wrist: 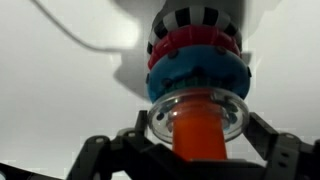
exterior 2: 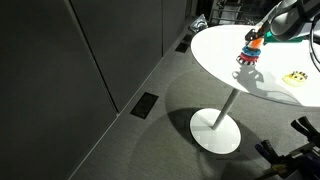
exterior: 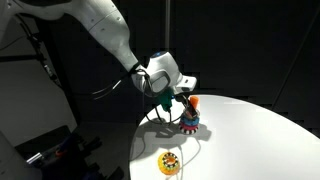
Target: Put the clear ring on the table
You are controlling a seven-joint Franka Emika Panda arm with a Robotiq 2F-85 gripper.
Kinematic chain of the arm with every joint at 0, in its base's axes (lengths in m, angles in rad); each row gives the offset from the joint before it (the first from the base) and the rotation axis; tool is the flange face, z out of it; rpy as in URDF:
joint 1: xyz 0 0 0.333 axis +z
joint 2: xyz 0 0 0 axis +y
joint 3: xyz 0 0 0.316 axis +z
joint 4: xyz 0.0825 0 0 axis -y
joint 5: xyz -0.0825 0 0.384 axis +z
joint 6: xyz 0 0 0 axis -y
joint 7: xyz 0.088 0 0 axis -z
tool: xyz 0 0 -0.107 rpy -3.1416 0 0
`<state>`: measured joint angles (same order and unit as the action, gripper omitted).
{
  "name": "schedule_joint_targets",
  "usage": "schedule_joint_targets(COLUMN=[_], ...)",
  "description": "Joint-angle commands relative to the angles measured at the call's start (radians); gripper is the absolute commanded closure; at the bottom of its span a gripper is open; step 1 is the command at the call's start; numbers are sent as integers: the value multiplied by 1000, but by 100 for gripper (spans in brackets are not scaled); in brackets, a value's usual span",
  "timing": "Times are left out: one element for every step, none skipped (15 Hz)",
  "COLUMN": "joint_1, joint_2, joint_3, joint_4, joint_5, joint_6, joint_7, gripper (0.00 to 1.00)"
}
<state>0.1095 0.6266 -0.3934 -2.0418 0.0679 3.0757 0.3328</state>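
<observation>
2 dark fingers (wrist: 105, 155) of the claw (wrist: 197, 138) come up from the lower edge of the wrist view, 1 at the left and 1 at the right. Between them sits the clear ring (wrist: 197, 112). It is threaded on an orange peg (wrist: 198, 140) and rests on top of a blue ring (wrist: 195, 80). The jaws are spread about as wide as that ring and stand close on either side of it. Most likely they press on it.

Beyond the blue ring, farther from the claw, come 1 red ring (wrist: 195, 48) and then a black-and-white striped piece (wrist: 195, 17).

In an exterior view the white arm (exterior: 105, 30) reaches in from the left. The claw (exterior: 180, 97) is at the top of the stacking toy (exterior: 190, 118), which stands upright on the white bench (exterior: 250, 130). 1 yellow ring (exterior: 170, 163) lies flat on the bench, well apart from the claw and nearer the bench edge.

In both exterior views the toy (exterior 2: 250, 55) is near the rim of the bench (exterior 2: 215, 45), with the yellow ring (exterior 2: 296, 76) lying apart from it.
</observation>
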Motion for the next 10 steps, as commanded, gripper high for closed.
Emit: schedule_joint_targets(joint_1=[32,38,43,53,61,69,79,86,95,110], joint_2=[-31,-40,-50,-60,-72,-85,-95,-107,-120,-131], joint_3=[-32,-39,-44,-53,-62,-68,-79,-86,-94,-108], joint_4=[2,-1,-3,-7,-10,-14,-17,-21,-25,-31], joint_5=[18,18,18,17,15,14,11,8,5,2], joint_6=[-29,-30,-35,-37,-40,-41,-42,-43,-45,-45], joint_7=[23,27,31,39,45,51,60,64,70,80], gripper=[30,30,30,30,30,30,30,30,30,30])
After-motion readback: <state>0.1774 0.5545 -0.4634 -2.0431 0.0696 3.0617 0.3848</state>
